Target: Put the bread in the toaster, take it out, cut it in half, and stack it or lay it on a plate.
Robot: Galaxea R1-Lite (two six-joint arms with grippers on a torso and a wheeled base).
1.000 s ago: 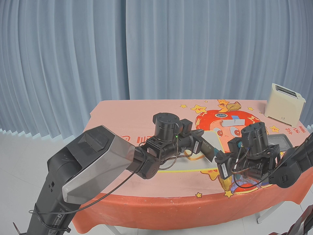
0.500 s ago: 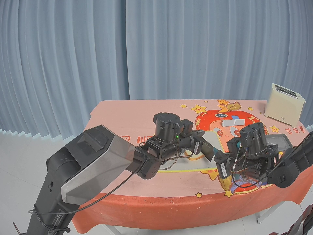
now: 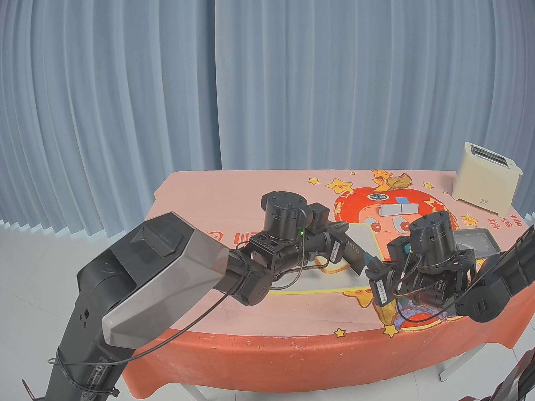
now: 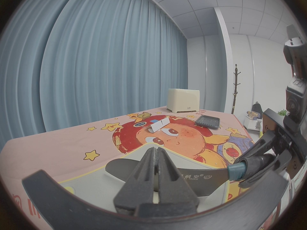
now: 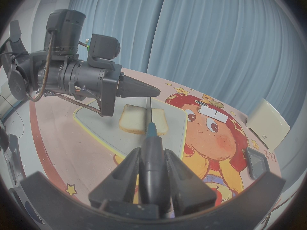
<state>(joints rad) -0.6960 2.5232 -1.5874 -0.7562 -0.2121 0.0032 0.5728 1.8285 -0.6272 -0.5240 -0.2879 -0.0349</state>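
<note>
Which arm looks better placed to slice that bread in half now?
Right. The right gripper grips the knife, its blade over the middle of the bread on the cutting board. The left gripper is shut, tips beside the blade, holding nothing.

Bright, even overhead light; fisheye-bowed edges.

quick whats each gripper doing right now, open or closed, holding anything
left gripper: closed, nothing seen between its fingers, tips close to the knife blade.
right gripper: closed on the knife handle.
</note>
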